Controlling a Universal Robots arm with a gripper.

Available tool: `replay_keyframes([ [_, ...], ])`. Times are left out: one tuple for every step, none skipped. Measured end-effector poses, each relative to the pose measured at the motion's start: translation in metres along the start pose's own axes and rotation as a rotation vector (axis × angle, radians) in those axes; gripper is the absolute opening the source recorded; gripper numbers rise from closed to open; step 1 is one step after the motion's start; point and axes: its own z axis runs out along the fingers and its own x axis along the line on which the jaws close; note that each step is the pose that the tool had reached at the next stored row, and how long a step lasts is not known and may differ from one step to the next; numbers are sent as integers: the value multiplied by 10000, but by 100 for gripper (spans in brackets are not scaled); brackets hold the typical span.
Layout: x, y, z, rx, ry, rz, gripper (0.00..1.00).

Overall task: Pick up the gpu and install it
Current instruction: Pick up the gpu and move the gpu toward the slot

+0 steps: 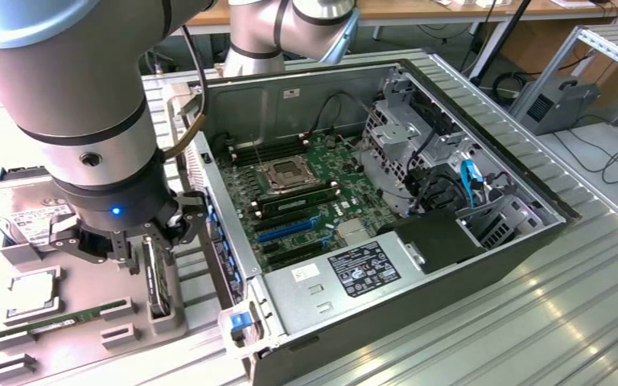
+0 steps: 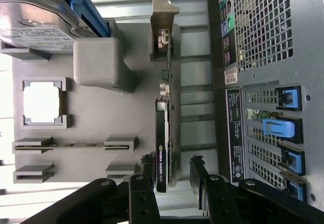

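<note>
Hand [image 2: 171,162] spread astride gpu [image 2: 163,130], standing on edge, long axis alongside case [image 2: 263,37]

A ribbed metal bench [image 1: 502,322] carries bright streaks of reflected light. Beyond it runs a wooden desk [image 1: 449,12]. At the exterior view's right stands a metal shelf frame [image 1: 610,44] over a pale floor [image 1: 582,145] strewn with black cables [image 1: 615,165].

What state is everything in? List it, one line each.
gpu: on edge in its tray holder, not yet installed.
gripper: open, straddling the gpu.
computer case: side open, motherboard exposed.
hard drive: resting on the tray.
RAM stick: on edge in its tray slot.
</note>
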Motion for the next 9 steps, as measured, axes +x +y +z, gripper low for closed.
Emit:
replay_keyframes([
  [2,0,5,0,-1,0,42],
  [4,-1,8,1,-1,0,42],
  [5,-1,11,3,0,0,42],
  [7,-1,15,3,0,0,42],
  [8,-1,18,3,-1,0,42],
  [9,-2,20,4,-1,0,42],
  [10,-2,23,4,-1,0,42],
  [11,-2,25,5,-1,0,42],
  [13,-2,28,6,-1,0,42],
])
